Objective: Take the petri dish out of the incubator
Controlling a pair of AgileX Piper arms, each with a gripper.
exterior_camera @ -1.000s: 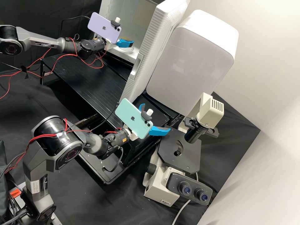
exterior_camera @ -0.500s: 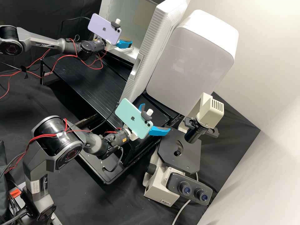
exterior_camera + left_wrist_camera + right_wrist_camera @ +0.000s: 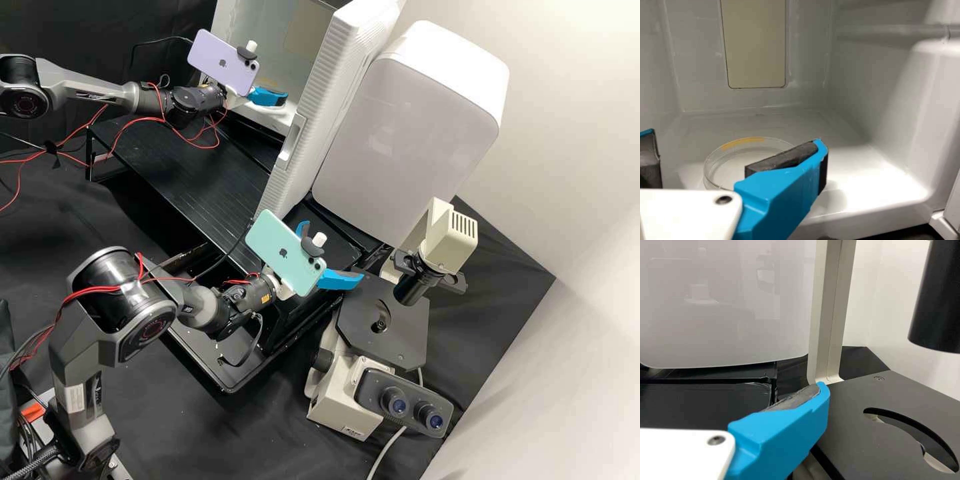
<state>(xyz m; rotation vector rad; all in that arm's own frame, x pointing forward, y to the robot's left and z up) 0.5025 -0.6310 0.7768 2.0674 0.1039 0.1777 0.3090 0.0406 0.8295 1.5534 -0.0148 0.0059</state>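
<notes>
A clear round petri dish (image 3: 740, 162) lies on the white floor of the incubator (image 3: 875, 170). My left gripper (image 3: 732, 150) is open at the chamber's mouth. Its fingers stand on either side of the dish, one black-padded blue finger (image 3: 785, 192) close beside the rim. In the high view the left gripper (image 3: 268, 96) sits at the incubator's opening (image 3: 280, 40), at the back of the bench. My right gripper (image 3: 331, 252) is open and holds nothing, just above the microscope stage (image 3: 383, 320); one of its blue fingers (image 3: 790, 425) hangs over that black stage (image 3: 880, 415).
The incubator's white door (image 3: 407, 127) stands swung open over the bench's right side. A microscope (image 3: 373, 393) stands at the front right, its dark condenser (image 3: 937, 295) hanging near the right gripper. A black raised platform (image 3: 200, 173) lies between the two arms. Red cables (image 3: 100, 127) trail along the left arm.
The left gripper has shifted very slightly at the incubator's mouth. The right arm has kept still.
</notes>
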